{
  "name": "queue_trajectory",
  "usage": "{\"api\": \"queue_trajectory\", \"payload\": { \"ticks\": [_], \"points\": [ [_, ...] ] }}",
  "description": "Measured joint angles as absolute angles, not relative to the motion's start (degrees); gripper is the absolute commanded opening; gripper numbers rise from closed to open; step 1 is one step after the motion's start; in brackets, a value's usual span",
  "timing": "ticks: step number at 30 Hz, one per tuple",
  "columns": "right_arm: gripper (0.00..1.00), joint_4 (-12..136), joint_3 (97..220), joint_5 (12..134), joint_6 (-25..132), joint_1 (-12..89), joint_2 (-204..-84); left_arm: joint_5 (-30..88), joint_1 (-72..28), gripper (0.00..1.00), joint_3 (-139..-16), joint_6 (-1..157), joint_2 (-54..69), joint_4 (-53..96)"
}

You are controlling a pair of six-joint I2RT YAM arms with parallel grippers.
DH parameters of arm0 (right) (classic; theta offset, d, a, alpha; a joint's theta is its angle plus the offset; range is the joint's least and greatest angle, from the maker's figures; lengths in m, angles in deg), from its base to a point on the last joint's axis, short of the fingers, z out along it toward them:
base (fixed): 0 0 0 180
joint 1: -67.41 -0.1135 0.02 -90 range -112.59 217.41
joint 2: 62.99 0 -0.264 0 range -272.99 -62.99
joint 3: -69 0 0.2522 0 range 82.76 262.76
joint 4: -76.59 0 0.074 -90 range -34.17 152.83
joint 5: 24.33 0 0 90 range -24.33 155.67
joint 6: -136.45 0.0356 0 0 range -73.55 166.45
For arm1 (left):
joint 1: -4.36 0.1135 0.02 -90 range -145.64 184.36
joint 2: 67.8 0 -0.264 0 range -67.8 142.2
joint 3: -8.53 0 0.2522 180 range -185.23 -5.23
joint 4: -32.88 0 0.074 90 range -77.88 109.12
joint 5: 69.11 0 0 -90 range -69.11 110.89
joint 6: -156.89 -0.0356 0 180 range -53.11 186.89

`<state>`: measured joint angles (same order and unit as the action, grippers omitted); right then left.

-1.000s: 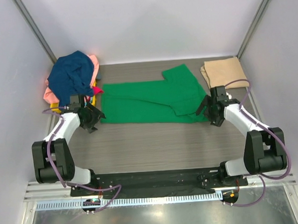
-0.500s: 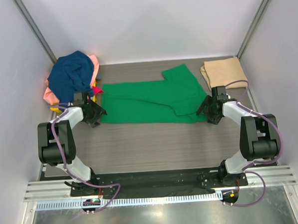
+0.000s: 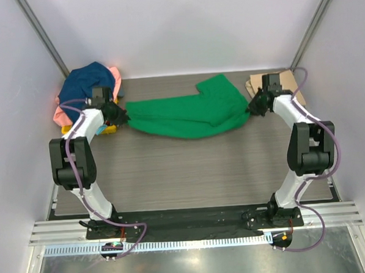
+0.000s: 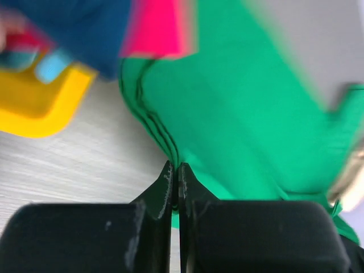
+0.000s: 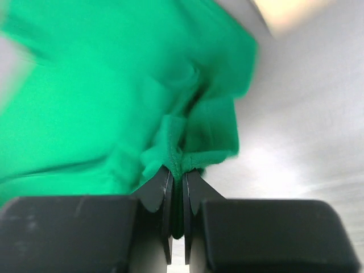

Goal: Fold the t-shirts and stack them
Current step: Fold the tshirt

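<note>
Green t-shirt point(image 3: 181, 115) lies across the far part of the surface point(image 3: 190, 173), spanning most of the way between its two far corners, with the near edge bunched and bowed. Left hand point(image 3: 119, 114) is pinched tight on the shirt's left edge, and right hand point(image 3: 254, 107) is pinched on a gathered fold at its right end. Both wrist views show green cloth between the fingers. Judgement: gripping both ends lets the two arms carry one long edge over together for a lengthwise fold. Count: one green tee in work. One tan t-shirt point(image 3: 288, 81) is folded at the far right corner, probably the base of the stack. One heap sits at the far left corner, with navy t-shirt point(image 3: 82, 83) on top, salmon pink cloth point(image 3: 114, 77) and a yellow piece point(image 3: 108, 129) under it. Number of shirts in the heap cannot be told.
</note>
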<state>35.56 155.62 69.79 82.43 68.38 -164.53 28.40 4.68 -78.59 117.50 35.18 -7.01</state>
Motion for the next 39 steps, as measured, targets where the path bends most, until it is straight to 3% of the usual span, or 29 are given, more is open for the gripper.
{"api": "queue_trajectory", "payload": {
  "ticks": [5,9,14,15,18,19,20,21,22,25,30,33,39],
  "points": [
    [0.01,35.8,158.7,68.4,81.4,68.3,-155.5,26.4,4.8,0.0,-81.1,117.1,25.3,-8.6],
    [0.01,37.1,144.8,67.5,81.3,68.4,-145.0,25.4,5.4,0.0,-67.6,117.1,11.2,-7.9],
    [0.05,35.8,127.3,67.0,82.3,68.5,-144.9,23.9,6.1,0.0,-49.1,117.3,6.0,-8.6],
    [0.19,35.1,124.5,66.7,82.5,68.6,-144.8,23.7,6.6,0.0,-45.6,117.3,5.6,-9.3],
    [0.42,35.3,121.3,66.4,83.9,69.5,-141.4,23.4,8.5,0.05,-39.0,117.4,3.2,-12.3],
    [0.61,35.3,120.3,66.1,84.2,69.7,-140.0,23.2,9.1,0.12,-38.0,117.4,2.0,-13.3],
    [0.68,35.6,119.1,66.5,85.0,70.0,-138.6,22.7,9.5,0.17,-37.5,117.3,0.6,-14.2],
    [0.73,36.1,118.6,66.0,85.1,70.2,-137.1,22.3,9.7,0.24,-37.3,117.3,-0.6,-14.6],
    [0.79,36.2,117.8,65.9,85.2,70.3,-135.5,21.9,9.9,0.49,-37.3,117.2,-2.2,-14.8],
    [0.82,34.6,115.7,65.6,85.8,70.6,-131.5,22.1,10.1,0.69,-37.3,117.5,-6.2,-14.8],
    [0.82,31.6,116.4,66.6,85.5,70.7,-123.9,24.1,10.1,0.72,-39.6,116.7,-9.1,-17.1],
    [0.83,30.3,121.3,68.0,83.8,70.3,-122.5,25.9,10.1,0.72,-47.1,112.9,-8.9,-21.2],
    [0.83,32.3,142.2,70.7,78.2,68.0,-137.8,26.3,10.1,0.73,-59.5,103.0,-9.2,-24.9]
  ]
}}
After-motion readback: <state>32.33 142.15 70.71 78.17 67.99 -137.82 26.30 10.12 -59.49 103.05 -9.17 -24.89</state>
